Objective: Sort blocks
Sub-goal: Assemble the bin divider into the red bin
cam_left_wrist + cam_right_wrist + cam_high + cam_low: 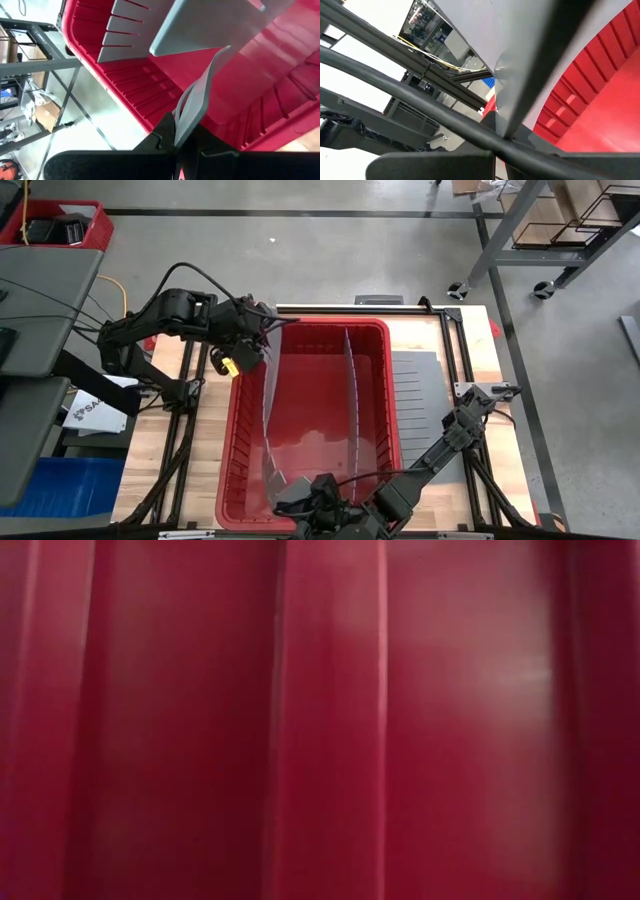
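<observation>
Wooden table (205, 450), red bin (385, 395): both grippers, left (176, 142) and right (500, 135), clamp one bowed divider sheet (268, 395) between closed jaws. Step: fitting dividers; next, seat it upright. No blocks seen.

**Two dark arms with black cables**

Both arms are black, made of boxy segments joined by rounded joints. The left arm (165, 320) has thick, block-shaped links, and several thin black cables run in loops from its upper part over the wrist. Near its wrist there is a small yellow part (229, 366) with dark marks on it. The right arm (440, 450) is more slim along the long link, with a lighter grey bracket at its base end, and a black cable follows the link down to a bulky dark wrist. In the wrist views the fingers (165, 137) are matte black plastic with flat faces and small notches in them.
</observation>
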You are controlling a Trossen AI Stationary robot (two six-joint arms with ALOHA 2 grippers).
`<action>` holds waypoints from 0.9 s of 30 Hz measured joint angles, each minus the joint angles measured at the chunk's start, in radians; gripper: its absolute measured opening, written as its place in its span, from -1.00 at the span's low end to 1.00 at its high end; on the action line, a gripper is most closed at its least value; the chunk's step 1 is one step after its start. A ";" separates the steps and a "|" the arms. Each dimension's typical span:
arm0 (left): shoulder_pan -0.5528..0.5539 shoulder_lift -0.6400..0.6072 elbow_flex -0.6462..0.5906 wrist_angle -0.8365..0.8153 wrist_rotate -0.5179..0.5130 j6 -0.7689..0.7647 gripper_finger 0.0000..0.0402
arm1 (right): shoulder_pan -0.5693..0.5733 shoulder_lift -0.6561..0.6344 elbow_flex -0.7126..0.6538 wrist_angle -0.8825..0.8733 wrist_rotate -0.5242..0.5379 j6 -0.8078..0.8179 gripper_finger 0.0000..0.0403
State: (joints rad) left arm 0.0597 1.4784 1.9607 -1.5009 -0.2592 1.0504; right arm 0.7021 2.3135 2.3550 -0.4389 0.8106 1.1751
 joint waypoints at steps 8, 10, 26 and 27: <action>0.030 0.000 0.000 0.034 0.032 0.003 -1.00 | -0.001 -0.002 0.000 0.004 0.006 -0.005 -1.00; 0.032 0.000 0.000 0.033 0.033 0.003 -1.00 | -0.001 -0.002 0.000 0.005 0.010 -0.008 -1.00; 0.032 0.000 0.000 0.035 0.018 0.033 -1.00 | -0.024 -0.002 0.000 0.108 0.004 -0.067 -1.00; 0.032 0.000 0.000 0.036 0.014 0.031 -1.00 | -0.027 -0.002 0.000 0.116 0.000 -0.077 -1.00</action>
State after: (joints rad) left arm 0.0917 1.4788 1.9606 -1.4651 -0.2447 1.0814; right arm 0.6755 2.3116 2.3550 -0.3229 0.8108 1.0983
